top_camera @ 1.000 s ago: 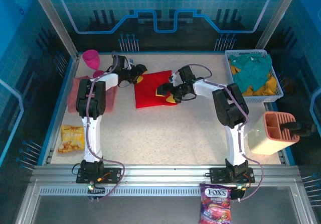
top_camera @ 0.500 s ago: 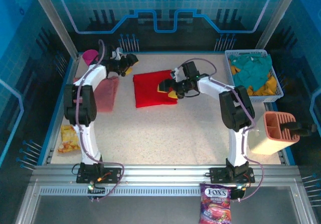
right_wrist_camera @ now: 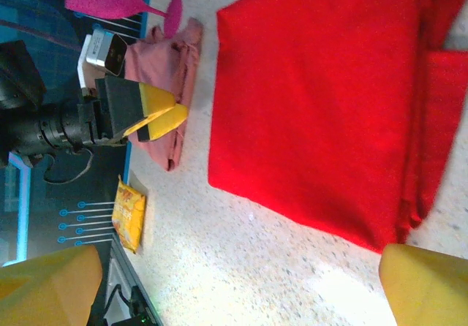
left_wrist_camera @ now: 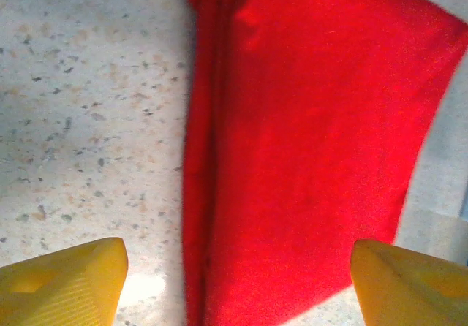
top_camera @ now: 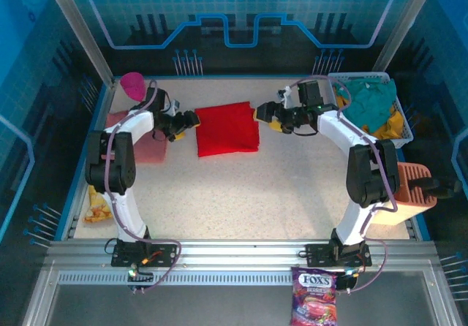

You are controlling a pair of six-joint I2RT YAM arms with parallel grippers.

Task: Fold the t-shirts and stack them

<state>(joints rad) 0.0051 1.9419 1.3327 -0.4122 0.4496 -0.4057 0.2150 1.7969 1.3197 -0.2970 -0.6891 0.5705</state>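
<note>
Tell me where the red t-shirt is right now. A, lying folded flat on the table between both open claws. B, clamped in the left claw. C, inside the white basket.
A: the red t-shirt lies flat on the table, with the left claw and right claw open at either side of it.

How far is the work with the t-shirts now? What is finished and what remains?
Looks done: the red t-shirt lies folded into a flat rectangle mid-table. In hand: nothing; the left gripper and right gripper stand open and empty, one each side of it. Left: the salmon-pink t-shirt lies apart, beside the left arm, so stacking is not done; its fold I cannot judge.
</note>
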